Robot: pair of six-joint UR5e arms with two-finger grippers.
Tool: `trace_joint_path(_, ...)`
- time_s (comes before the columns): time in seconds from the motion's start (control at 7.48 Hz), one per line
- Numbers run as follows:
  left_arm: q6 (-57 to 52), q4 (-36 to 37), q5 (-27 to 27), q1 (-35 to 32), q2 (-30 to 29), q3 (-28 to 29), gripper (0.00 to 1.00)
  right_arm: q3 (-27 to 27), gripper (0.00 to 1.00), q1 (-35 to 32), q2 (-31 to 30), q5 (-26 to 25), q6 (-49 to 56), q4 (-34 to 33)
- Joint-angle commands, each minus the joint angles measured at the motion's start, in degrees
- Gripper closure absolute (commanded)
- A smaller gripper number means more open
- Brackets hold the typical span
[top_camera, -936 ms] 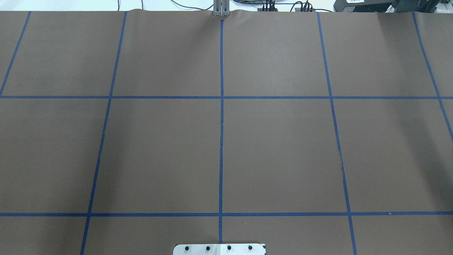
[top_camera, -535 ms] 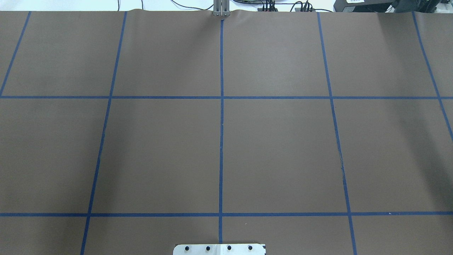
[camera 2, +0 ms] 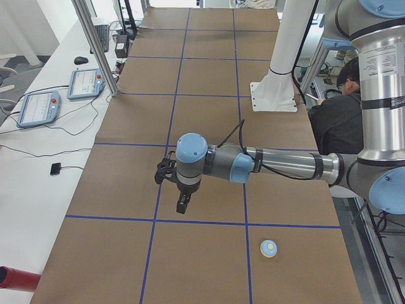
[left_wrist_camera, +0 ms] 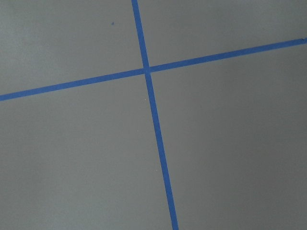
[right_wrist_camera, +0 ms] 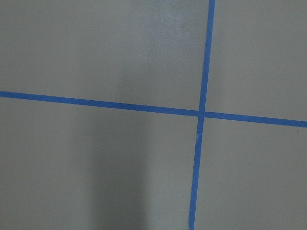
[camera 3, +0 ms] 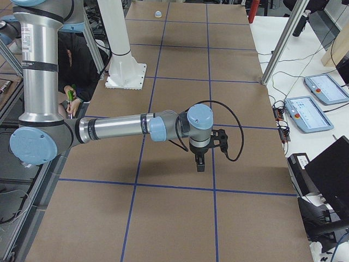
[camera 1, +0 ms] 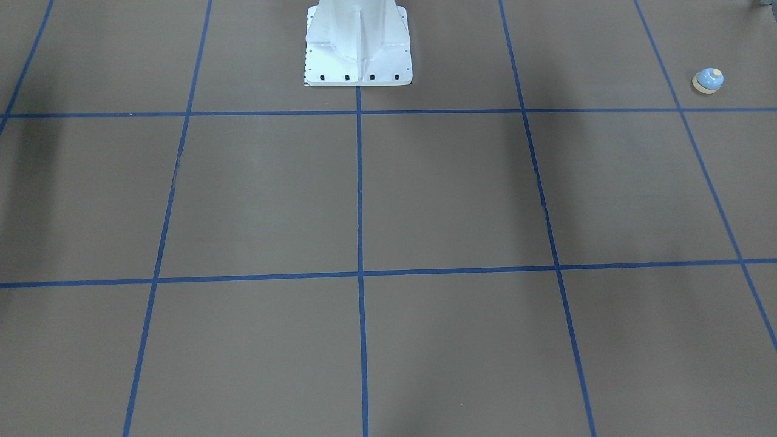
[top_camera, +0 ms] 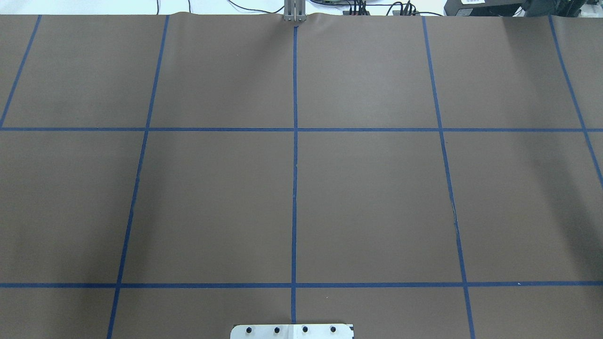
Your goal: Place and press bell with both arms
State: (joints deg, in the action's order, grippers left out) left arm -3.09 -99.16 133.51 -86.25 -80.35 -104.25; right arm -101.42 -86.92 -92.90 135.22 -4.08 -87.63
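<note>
The bell is a small light-blue dome on a cream base. It stands on the brown table cover near the edge on my left side. It also shows in the exterior left view and far off in the exterior right view. My left gripper hangs above the table, pointing down, well away from the bell. My right gripper hangs above the table's other half. Both show only in the side views, so I cannot tell whether they are open or shut. The wrist views show only tape lines.
The white pedestal stands at the table's robot side. Blue tape divides the brown cover into squares. Teach pendants lie on side tables. A metal post stands at the far edge. A person sits behind the robot.
</note>
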Motion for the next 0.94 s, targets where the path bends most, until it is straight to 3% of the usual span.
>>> trace_joint_path(0.0, 0.5, -2.5, -0.3, 5.2, -0.5, 0.3, 0.00, 0.2, 0.00, 0.0, 0.0, 0.0, -0.1, 0.5)
trace_joint_path(0.4, 0.1, -3.1, -0.7, 14.1, 1.7, 7.0, 0.00, 0.3, 0.00, 0.2, 0.0, 0.0, -0.2, 0.5)
trace_joint_path(0.54, 0.1, -4.3, -1.3, 16.2, 4.4, 8.3, 0.00, 0.3, 0.00, 0.2, 0.0, 0.0, -0.2, 0.5)
trace_joint_path(0.8, 0.3, -13.6, -1.4, 17.3, 14.0, 8.5, 0.00, 0.3, 0.00, 0.2, 0.0, 0.0, -0.2, 0.5)
